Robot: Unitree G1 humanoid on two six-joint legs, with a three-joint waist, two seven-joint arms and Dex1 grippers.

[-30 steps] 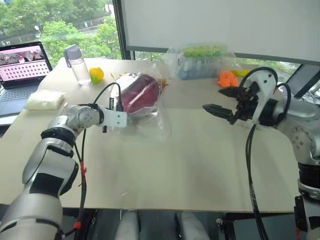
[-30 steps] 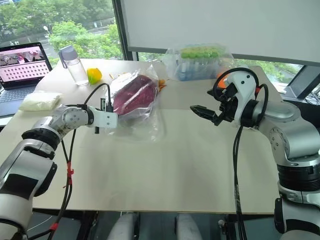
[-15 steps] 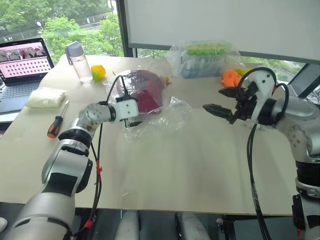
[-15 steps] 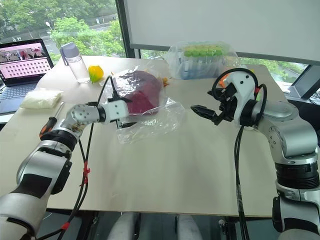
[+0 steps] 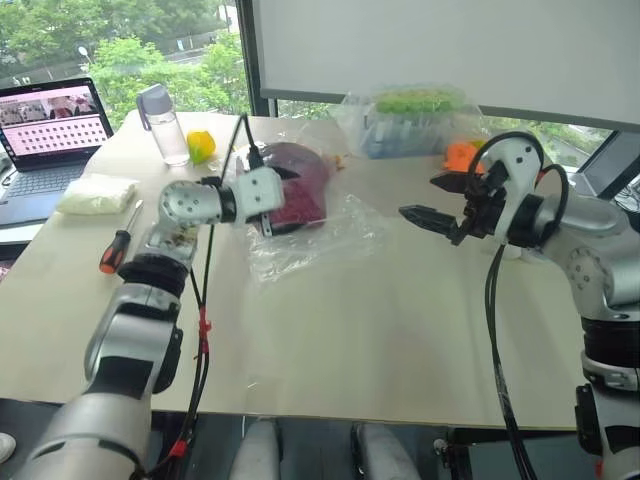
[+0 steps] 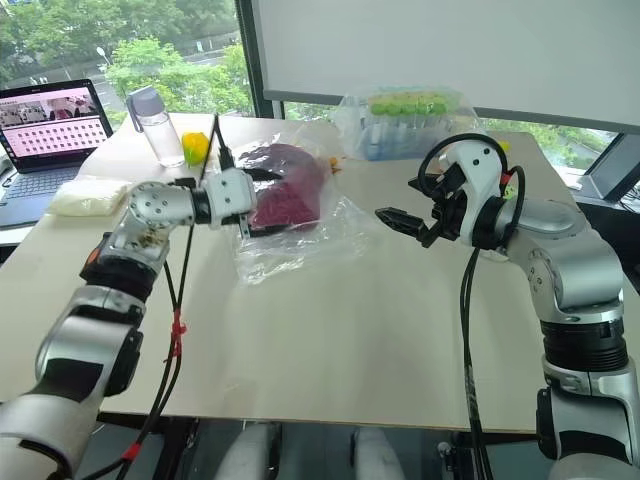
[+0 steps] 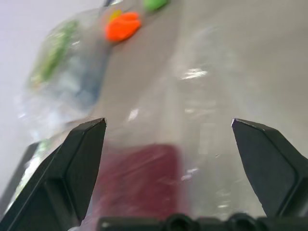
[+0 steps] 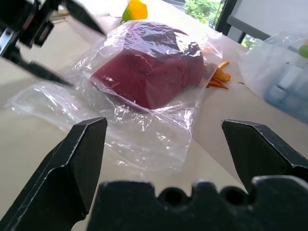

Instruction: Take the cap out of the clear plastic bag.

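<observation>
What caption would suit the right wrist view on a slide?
Open right gripper faces the dark red cap, still inside the clear plastic bag on the table.

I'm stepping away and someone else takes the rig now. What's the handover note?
Left gripper: open, holding nothing, right at the clear plastic bag.
Right gripper: open, holding nothing, raised above the table to the right of the bag.
The cap is inside the bag, toward its far end; the bag's loose plastic lies flat toward the robot.
Done: nothing taken out yet.
Left: hold the bag, grasp the cap, pull it out.
</observation>
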